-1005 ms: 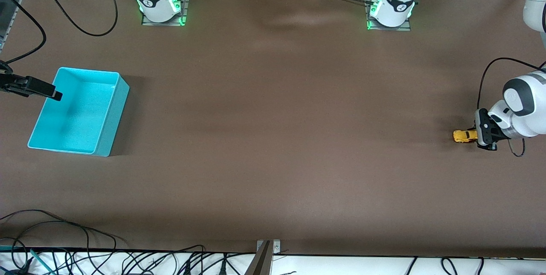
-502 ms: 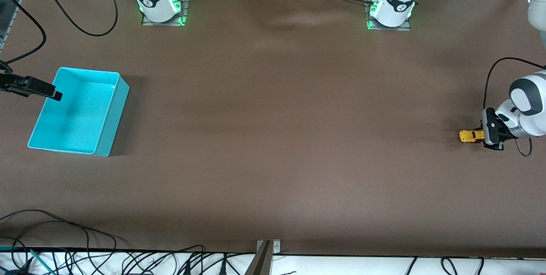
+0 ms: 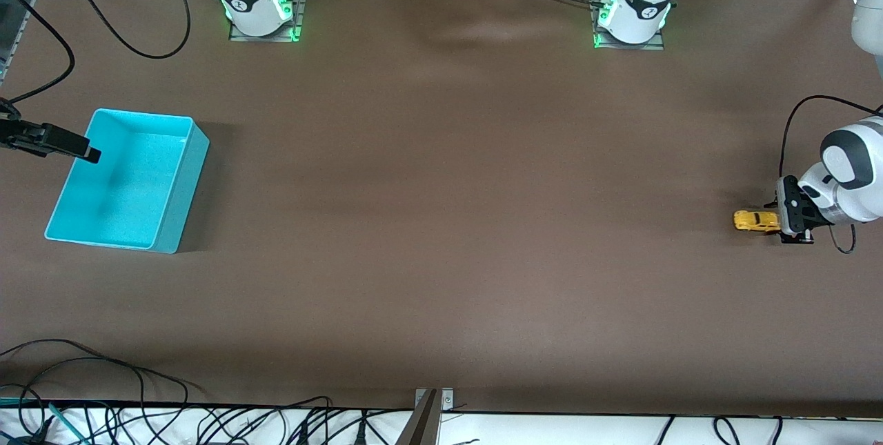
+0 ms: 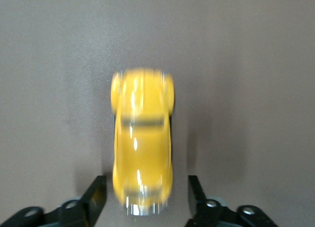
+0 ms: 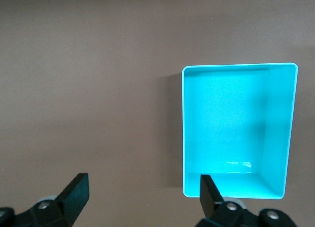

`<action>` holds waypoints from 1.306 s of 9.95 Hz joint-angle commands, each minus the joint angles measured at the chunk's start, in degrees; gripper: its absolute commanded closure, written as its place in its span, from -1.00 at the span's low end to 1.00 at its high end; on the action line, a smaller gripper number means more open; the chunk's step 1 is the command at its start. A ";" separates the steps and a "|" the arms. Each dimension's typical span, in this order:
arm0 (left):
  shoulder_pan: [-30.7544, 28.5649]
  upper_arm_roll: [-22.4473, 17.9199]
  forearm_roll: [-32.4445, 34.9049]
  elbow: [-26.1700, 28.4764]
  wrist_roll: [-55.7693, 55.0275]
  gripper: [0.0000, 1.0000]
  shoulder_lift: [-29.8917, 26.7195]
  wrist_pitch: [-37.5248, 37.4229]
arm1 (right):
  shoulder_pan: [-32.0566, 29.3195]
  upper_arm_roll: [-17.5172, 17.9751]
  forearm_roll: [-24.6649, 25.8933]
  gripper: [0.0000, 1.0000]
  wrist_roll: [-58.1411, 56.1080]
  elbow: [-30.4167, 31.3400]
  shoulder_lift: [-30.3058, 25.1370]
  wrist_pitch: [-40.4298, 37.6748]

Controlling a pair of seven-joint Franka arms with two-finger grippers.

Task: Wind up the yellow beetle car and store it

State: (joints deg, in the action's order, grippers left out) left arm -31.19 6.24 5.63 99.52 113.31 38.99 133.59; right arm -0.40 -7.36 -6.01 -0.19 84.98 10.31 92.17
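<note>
In the left wrist view the car [image 4: 142, 143] is motion-blurred, its wheels and windows indistinct, and the left gripper [image 4: 146, 200] fingers are cut off by the frame edge. In the front view the right gripper [image 3: 88, 153] body runs off the frame edge. The right wrist view crops the finger [image 5: 74, 195] bases.

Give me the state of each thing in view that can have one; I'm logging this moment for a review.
yellow beetle car: on the table on its wheels, between the open fingers, blurred, no finger seen touching it.
left gripper: open, low at the car's end.
right gripper: open, holding nothing, waiting at the turquoise bin's edge.
turquoise bin: upright, nothing in it, at the right arm's end of the table.
</note>
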 commanded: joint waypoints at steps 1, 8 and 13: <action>0.16 0.97 1.32 -1.70 0.51 -1.00 -3.03 -5.06 | -0.39 0.15 -0.50 -1.00 -0.42 0.28 -0.20 0.03; 2.43 6.41 2.28 -14.76 -11.07 -1.00 -7.70 -27.72 | -0.30 0.15 -0.32 -1.00 -1.03 0.36 0.06 0.03; 5.87 7.46 1.41 -21.03 -25.04 -1.00 -11.29 -38.65 | -0.04 0.24 -0.23 -1.00 -8.65 0.36 3.74 1.08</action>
State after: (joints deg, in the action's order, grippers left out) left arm -25.74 13.00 5.94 78.65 91.98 29.79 97.36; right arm -0.35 -7.22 -6.01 -4.83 85.10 13.12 92.33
